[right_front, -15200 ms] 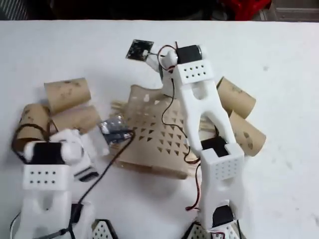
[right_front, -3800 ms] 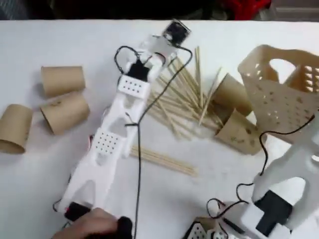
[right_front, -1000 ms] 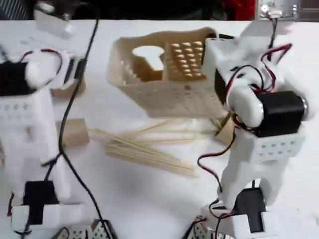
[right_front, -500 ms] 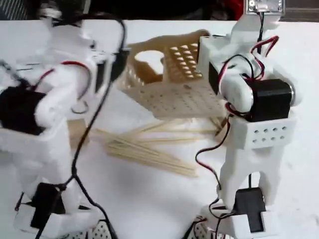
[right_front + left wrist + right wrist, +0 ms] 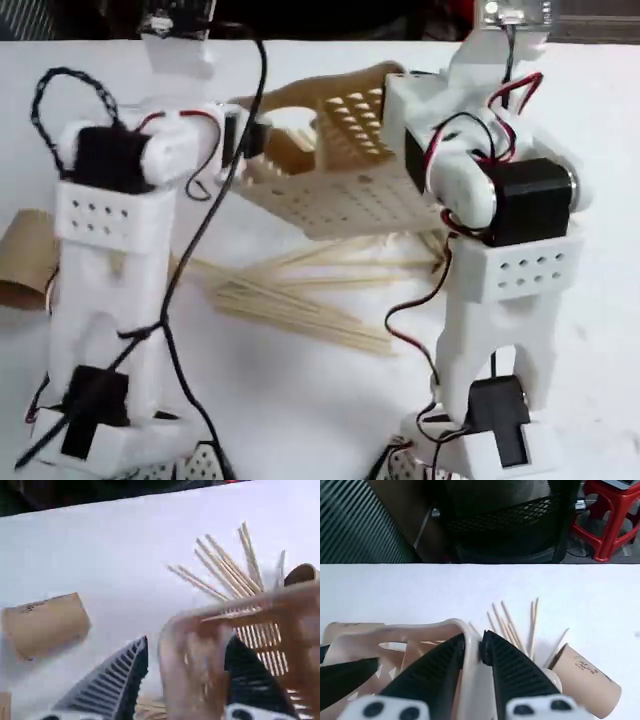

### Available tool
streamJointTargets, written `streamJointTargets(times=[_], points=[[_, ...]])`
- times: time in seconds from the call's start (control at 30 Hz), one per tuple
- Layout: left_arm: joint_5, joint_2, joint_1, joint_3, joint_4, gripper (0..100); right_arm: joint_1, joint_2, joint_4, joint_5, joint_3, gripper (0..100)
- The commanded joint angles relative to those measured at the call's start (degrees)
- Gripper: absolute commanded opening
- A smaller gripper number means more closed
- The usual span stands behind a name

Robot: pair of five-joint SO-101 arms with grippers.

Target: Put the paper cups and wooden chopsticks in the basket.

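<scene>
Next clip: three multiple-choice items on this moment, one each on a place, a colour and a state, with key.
1. Where do the chopsticks lie? A inside a cup; B on the table; C on the floor.
2. Colour of the basket? A red; B blue; C beige.
3. The right gripper is: A shut on the basket's rim; B open above a cup; C holding chopsticks.
Key: B, they spread over bare tabletop; C, its perforated wall is beige; A, its wrist view shows it clamped on the rim.
</scene>
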Motion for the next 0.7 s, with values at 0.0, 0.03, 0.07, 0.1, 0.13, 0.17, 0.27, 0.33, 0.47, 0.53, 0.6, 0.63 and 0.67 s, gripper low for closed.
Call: streamJointTargets(times=[0.0,0.03,0.07,0.1,0.13,0.17,0.27,0.33,0.47,0.53,0.6,0.63,0.67], points=[[1.05,-1.1,-0.48,5.98,-6.42,25,-2.07,-2.77,-1.54,-1.49,-0.88,1.7],[1.05,-1.1,-0.57,7.47,-7.82,24,-2.07,-2.77,-1.54,-2.11,-0.88,1.7],[1.05,-1.1,-0.66,8.97,-9.23,21,-2.07,-2.77,-1.54,-2.2,-0.88,1.7],[1.05,-1.1,-0.75,10.2,-10.73,17,-2.07,-2.77,-1.54,-2.29,-0.88,1.7],[0.97,-1.1,-0.75,11.43,-12.13,13,-2.07,-2.77,-1.54,-2.29,-0.88,1.7],[0.97,-1.1,-0.75,12.4,-13.45,9,-2.07,-2.77,-1.45,-2.2,-0.79,1.7],[0.97,-1.1,-0.84,14.59,-16.7,2,-2.07,-2.68,-0.22,-1.67,-0.44,1.8],[0.7,-1.01,-1.54,15.38,-18.55,2,-1.8,-2.24,1.1,-1.67,-0.35,1.8],[-0.53,-0.84,-3.3,15.3,-19.52,2,-1.63,-2.07,3.12,-1.67,-0.26,4.6],[-1.85,-0.57,-3.38,15.21,-19.52,2,-1.63,-2.07,3.65,-1.67,-0.26,9.9],[-1.85,1.27,-3.74,14.68,-19.34,2,-1.71,-2.07,3.74,-1.67,-0.18,14.6],[-1.76,2.51,-4.09,13.98,-19.16,2,-1.71,-2.07,3.74,-1.67,-0.09,16.5],[-1.76,3.91,-4.35,13.27,-18.9,2,-1.63,-2.07,4.0,-1.67,0.18,17.7]])
